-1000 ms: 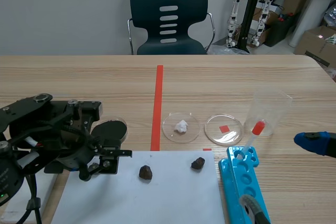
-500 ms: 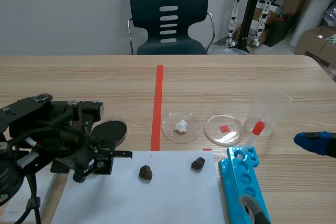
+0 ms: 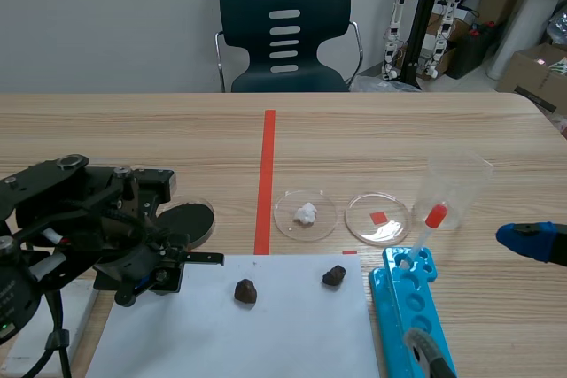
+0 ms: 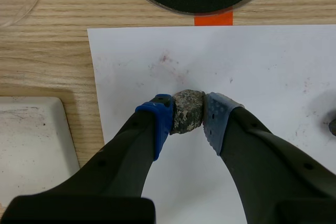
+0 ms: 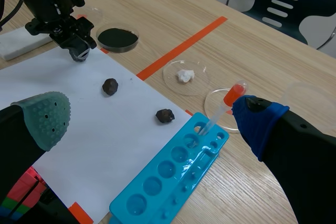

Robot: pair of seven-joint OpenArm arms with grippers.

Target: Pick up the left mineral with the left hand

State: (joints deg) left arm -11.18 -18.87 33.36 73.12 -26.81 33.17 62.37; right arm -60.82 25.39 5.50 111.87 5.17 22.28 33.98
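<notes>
In the left wrist view a grey-brown mineral lies on the white paper, pressed between the two blue pads of my left gripper, which is shut on it. In the scene view that gripper sits low at the paper's left edge and hides the mineral. Two dark minerals lie further right on the paper. My right gripper stands open with nothing between its fingers, off to the table's right side; one blue pad shows in the scene view.
Behind the paper stand a dish of black powder, a dish with a white lump and a dish with a red square. A clear cup, a red-bulb dropper and a blue well tray are at right. A white block lies left of the paper.
The left gripper's fingers have come together on the left mineral. The right arm has not moved.
</notes>
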